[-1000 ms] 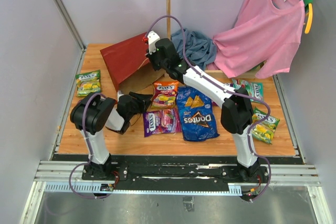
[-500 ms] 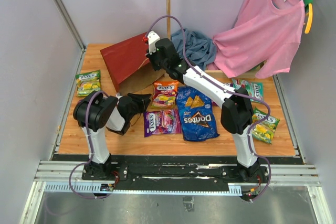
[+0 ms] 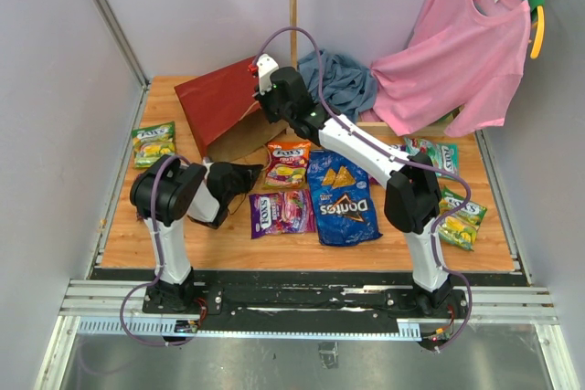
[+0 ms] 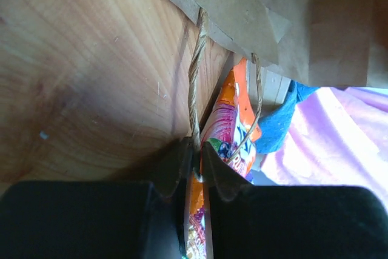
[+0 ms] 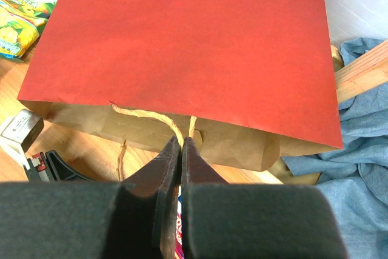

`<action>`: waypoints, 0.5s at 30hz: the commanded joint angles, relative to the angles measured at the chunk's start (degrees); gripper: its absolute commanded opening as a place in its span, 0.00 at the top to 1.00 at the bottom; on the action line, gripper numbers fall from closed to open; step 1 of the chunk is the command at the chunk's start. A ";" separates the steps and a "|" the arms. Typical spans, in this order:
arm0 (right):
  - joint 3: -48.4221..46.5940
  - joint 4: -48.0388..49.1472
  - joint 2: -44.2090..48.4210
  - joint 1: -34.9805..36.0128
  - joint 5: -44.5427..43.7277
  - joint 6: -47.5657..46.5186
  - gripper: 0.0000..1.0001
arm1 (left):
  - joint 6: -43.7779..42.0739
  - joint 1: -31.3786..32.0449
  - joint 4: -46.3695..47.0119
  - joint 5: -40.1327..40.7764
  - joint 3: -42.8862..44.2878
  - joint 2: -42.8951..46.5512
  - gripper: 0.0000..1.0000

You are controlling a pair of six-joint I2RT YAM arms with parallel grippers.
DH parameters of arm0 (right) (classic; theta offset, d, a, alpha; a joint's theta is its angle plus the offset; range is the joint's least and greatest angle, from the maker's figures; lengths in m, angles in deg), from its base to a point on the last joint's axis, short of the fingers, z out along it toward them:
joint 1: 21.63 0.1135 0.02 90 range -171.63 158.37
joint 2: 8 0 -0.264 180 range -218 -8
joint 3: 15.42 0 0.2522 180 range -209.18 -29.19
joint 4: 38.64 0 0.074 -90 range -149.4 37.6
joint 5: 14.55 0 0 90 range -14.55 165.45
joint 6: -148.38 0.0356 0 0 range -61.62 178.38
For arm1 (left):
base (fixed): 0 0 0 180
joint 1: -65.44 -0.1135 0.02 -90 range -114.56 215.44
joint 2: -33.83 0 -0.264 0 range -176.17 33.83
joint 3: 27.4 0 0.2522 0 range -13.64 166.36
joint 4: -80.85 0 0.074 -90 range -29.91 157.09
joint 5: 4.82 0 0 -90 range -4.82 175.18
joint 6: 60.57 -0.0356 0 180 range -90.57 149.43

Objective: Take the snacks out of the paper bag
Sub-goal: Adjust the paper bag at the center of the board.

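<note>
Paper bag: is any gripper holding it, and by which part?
Yes: left gripper and right gripper each have jaws shut on one cord handle of the paper bag.

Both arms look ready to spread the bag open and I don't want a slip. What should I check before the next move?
1. The left gripper is shut on the lower cord handle: ok.
2. The right gripper is shut on the upper cord handle: ok.
3. The mouth of the paper bag is open enough to look in: ok, it gapes open.
4. Snacks inside: cannot tell.
5. Space in front of the mouth is free: not ok, the red-orange packet lies right there, seen through the lower handle's loop.
</note>
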 commanded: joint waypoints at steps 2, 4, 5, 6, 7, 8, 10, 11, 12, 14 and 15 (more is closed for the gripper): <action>-0.26 0.58 1.96 -1.27 -0.11 -0.36 0.99 | -2.54 -0.84 0.14 0.69 0.64 0.06 0.98; -0.23 0.63 2.03 -1.30 -0.07 -0.30 0.99 | -3.47 -0.77 -0.57 0.87 0.45 1.39 0.99; -0.24 0.63 2.03 -1.30 -0.11 -0.30 0.98 | -4.14 -0.77 -1.19 1.07 0.37 2.18 1.00; -0.21 0.73 2.04 -1.32 -0.07 -0.23 0.96 | -4.91 -0.80 -2.00 1.34 0.39 3.25 0.99; -0.18 0.81 2.03 -1.29 0.07 -0.21 0.91 | -6.03 -0.79 -3.00 1.56 0.48 4.43 0.99; -0.20 0.81 2.06 -1.32 0.21 -0.21 0.86 | -7.54 -0.81 -4.54 1.78 0.98 5.60 1.00; -0.19 0.76 2.00 -1.32 0.60 0.00 0.80 | -10.93 -0.80 -8.94 2.30 2.53 8.18 0.99; -0.16 0.80 2.08 -1.27 0.79 0.11 0.75 | -12.45 -0.82 -10.72 2.63 3.12 9.60 0.99; -0.20 0.73 2.14 -1.33 0.97 0.14 0.70 | -13.94 -0.78 -12.48 3.02 3.56 11.10 0.99; -0.19 0.57 2.30 -1.29 1.31 0.16 0.61 | -16.75 -0.82 -15.63 4.12 4.78 14.96 1.00; -0.16 0.40 2.49 -1.32 1.48 0.15 0.57 | -18.52 -0.81 -17.65 4.45 5.32 16.06 0.99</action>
